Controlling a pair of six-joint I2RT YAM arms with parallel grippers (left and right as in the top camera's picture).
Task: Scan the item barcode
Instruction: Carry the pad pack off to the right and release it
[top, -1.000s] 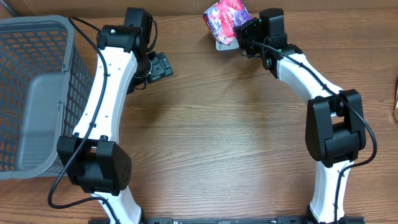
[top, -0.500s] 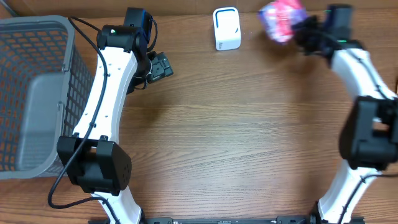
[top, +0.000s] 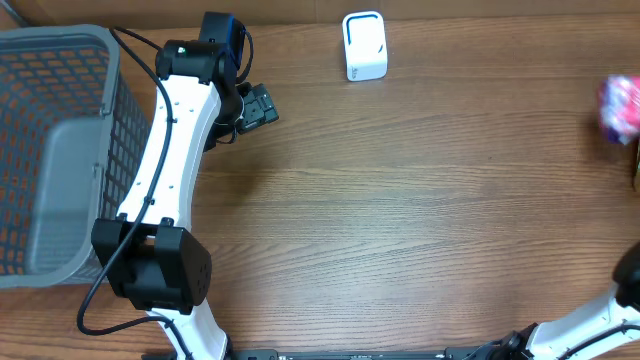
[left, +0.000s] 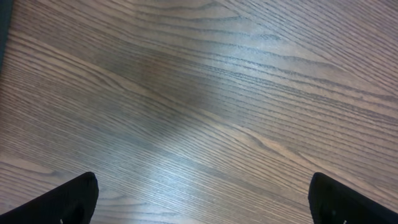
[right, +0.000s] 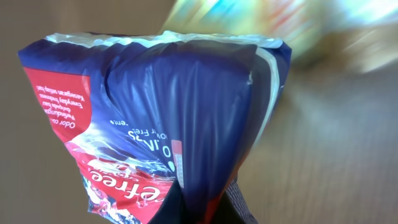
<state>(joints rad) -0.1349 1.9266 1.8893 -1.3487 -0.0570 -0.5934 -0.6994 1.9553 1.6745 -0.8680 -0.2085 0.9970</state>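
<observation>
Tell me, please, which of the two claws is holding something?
The right claw: it is shut on a blue-and-red plastic packet, whereas the left claw is open and empty over the brown wooden table.

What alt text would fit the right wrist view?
A blue and red packet fills the view, pinched at its bottom by the right tool. Behind it, the wooden table and something colourful are blurred.

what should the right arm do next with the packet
Probably lower the packet at the far right and release it: it was over the scanner a second ago, has swung clear, and the right end effector grips it near blurred colourful items.
</observation>
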